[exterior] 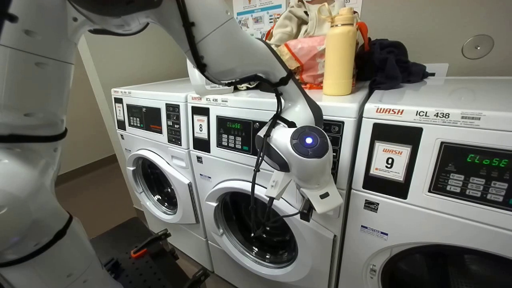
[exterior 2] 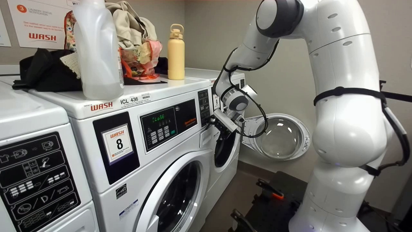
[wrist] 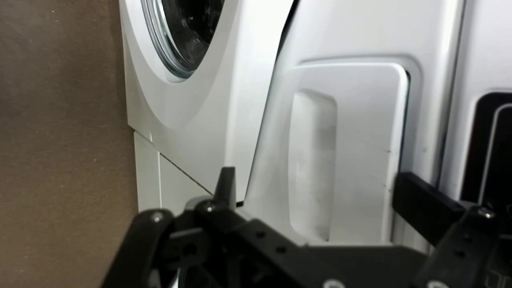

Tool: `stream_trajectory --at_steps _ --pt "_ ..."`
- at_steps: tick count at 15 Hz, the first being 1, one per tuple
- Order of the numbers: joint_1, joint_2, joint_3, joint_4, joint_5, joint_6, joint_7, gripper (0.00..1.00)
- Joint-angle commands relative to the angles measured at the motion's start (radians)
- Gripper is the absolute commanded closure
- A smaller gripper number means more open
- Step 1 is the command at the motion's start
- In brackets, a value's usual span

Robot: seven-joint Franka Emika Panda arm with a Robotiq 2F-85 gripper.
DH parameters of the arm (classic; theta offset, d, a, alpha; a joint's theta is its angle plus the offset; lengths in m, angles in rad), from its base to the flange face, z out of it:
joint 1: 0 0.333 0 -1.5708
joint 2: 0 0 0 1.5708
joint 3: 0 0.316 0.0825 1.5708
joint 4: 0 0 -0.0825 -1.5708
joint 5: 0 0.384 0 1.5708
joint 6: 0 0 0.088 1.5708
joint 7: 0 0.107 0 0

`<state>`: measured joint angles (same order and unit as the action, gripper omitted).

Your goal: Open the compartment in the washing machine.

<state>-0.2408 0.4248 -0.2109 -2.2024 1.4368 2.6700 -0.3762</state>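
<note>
The washing machine (exterior: 224, 166), white and labelled 8, stands mid-row and also shows in an exterior view (exterior 2: 130, 175). Its dark drum, behind the round porthole door (exterior: 276, 244), also shows at the top of the wrist view (wrist: 192, 36); a dark gap shows along the door's edge. The compartment, a small white drawer with a recessed pull (wrist: 312, 160), sits beside the door. My gripper (wrist: 314, 180) is open and empty before the drawer, also in an exterior view (exterior 2: 217, 127). One black finger overlaps the drawer's edge; contact cannot be told.
Washer 9 (exterior 2: 228, 138) has its round door (exterior 2: 280, 138) swung open near the arm. Washer 7 (exterior: 154, 144) stands on the other side. A yellow bottle (exterior: 339, 56), a jug (exterior 2: 98, 54) and a clothes bag (exterior 2: 138, 42) stand on top. A black cart (exterior: 136, 248) is below.
</note>
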Motion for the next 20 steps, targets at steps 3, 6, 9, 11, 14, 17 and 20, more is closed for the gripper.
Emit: stream_trajectory --at_steps 3,6,9,11,14,17,20 --pt "0.013 0.045 0.006 0.015 -0.038 -0.01 0.049 0.0" --pt "0.015 0.041 0.001 0.008 -0.112 -0.01 0.113 0.0" --pt "0.015 0.035 -0.002 0.003 -0.206 -0.017 0.196 0.0" --pt "0.014 0.032 -0.003 0.001 -0.266 -0.02 0.249 0.0" --pt "0.009 0.026 -0.001 0.001 -0.338 -0.034 0.31 0.0" --pt "0.007 0.022 -0.003 0.0 -0.41 -0.05 0.369 0.0" --pt "0.007 0.018 -0.011 0.001 -0.496 -0.076 0.44 0.0"
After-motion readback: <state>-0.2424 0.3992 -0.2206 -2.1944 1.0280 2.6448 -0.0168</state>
